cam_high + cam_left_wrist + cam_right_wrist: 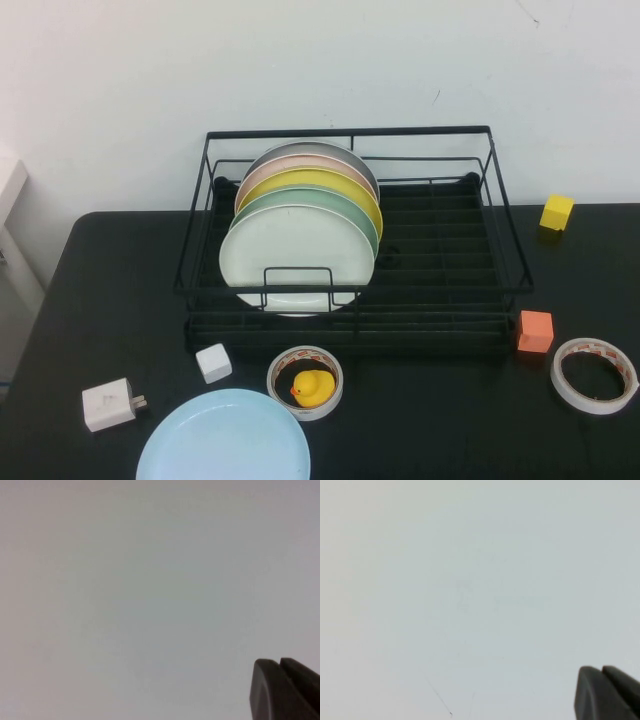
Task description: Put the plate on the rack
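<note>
The light sky-blue plate (223,437) lies flat on the black table at the front left, partly cut off by the picture's edge. The black wire rack (440,250) stands at the back centre. Its left half holds several upright plates, the front one pale mint-white (297,258); its right half is bare. Neither arm shows in the high view. My left gripper (279,661) and my right gripper (601,669) each show only as dark fingertips pressed together, facing a blank pale wall, far from the plate and rack.
In front of the rack are a small white cube (213,362), a tape roll (305,382) with a yellow duck (313,387) inside, and a white plug adapter (108,404). On the right are an orange cube (535,331), another tape roll (594,375) and a yellow cube (556,212).
</note>
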`<action>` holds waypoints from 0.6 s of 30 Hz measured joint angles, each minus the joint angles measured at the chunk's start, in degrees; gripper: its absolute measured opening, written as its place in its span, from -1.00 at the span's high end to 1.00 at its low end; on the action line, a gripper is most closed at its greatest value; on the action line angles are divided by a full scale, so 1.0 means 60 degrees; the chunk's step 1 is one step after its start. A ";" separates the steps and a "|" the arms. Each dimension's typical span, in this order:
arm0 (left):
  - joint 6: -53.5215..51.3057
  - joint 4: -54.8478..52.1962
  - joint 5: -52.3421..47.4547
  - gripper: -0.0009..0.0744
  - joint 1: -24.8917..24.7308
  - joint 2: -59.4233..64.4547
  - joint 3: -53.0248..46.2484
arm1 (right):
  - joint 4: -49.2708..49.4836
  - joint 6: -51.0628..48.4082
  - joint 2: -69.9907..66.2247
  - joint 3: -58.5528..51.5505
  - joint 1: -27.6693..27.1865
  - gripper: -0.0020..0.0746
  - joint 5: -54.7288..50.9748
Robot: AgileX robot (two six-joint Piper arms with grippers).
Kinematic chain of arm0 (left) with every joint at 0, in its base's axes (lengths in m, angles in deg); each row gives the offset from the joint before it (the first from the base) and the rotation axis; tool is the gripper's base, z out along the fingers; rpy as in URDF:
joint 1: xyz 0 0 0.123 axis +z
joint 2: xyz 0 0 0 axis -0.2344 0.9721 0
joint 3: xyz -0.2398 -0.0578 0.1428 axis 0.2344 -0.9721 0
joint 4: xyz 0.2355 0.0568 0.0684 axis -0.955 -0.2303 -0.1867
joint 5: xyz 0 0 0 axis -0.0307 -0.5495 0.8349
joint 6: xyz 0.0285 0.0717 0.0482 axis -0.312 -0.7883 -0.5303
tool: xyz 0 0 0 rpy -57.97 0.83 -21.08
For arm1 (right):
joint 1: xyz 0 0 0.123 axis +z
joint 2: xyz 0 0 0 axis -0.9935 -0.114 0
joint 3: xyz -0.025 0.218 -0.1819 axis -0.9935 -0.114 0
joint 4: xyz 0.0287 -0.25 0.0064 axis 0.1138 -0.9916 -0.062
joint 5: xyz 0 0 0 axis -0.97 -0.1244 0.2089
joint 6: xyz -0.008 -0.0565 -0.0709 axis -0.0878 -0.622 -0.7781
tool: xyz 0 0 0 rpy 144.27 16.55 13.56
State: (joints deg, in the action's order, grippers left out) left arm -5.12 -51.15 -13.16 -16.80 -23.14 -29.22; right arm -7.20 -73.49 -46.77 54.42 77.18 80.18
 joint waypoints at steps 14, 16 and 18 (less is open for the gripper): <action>0.2579 -0.1175 -1.0145 0.98 0.0000 0.1744 0.5297 | -0.2144 0.1975 -0.0510 0.3634 0.0000 0.95 -0.4657; 0.2465 -0.1175 -1.0849 0.98 0.0000 0.2411 0.5423 | -0.2240 0.2427 -0.0875 0.3652 0.0000 0.95 -0.5401; 0.2399 -0.1175 -1.1305 0.98 0.0000 0.2942 0.5310 | -0.2240 0.2665 -0.1274 0.3536 0.0000 0.95 -0.6157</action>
State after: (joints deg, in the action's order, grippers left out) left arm 9.27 -58.20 -80.99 -16.80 -5.49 2.64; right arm -20.64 -57.50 -54.42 75.63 77.18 43.24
